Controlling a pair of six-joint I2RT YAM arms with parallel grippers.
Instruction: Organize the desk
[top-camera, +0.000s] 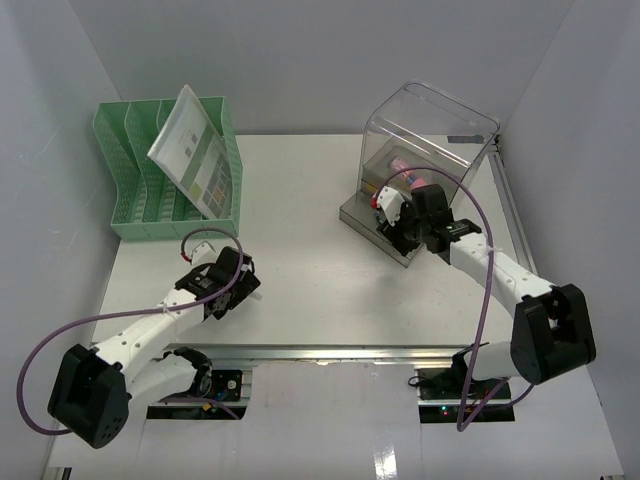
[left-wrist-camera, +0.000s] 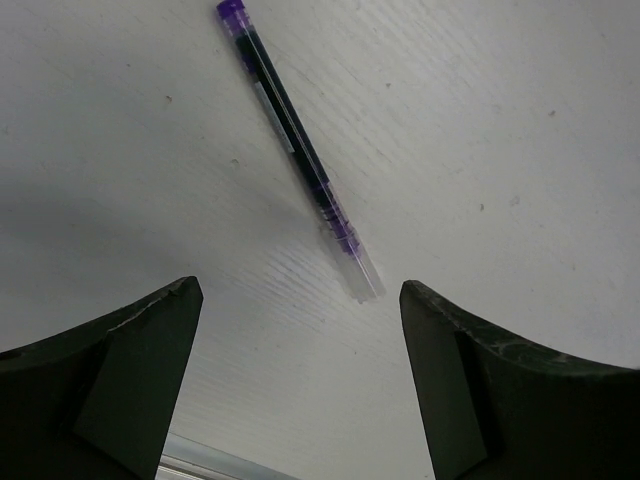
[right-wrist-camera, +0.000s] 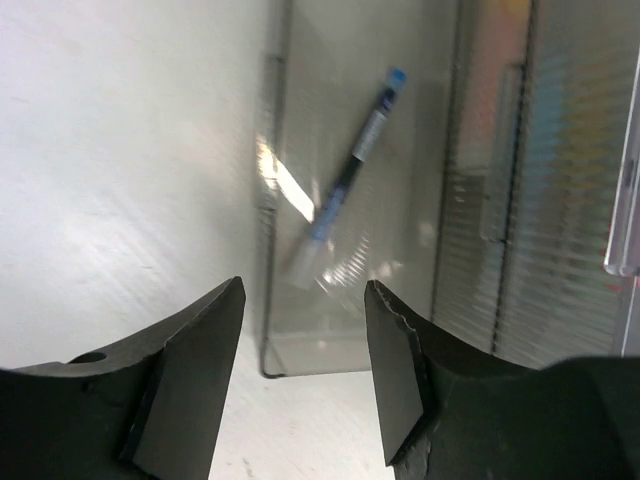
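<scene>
Top external view first: the desk, a broad white tabletop with an aluminium rail along its near edge, fills the middle of the cell, with both arm bases bolted just in front of it. At its far left stands a green slotted file rack with a printed sheet leaning out of one slot. At the far right is a clear plastic box. The left gripper hangs low over the near left part of the desk. In the left wrist view its jaws stand wide apart with nothing between them, and a purple pen lies flat on the white surface just beyond the fingertips. The right gripper reaches to the foot of the clear box. From the right wrist view its jaws are parted about halfway and empty, and a blue pen lies slantwise in a shallow clear tray ahead of them, its lower end blurred.
</scene>
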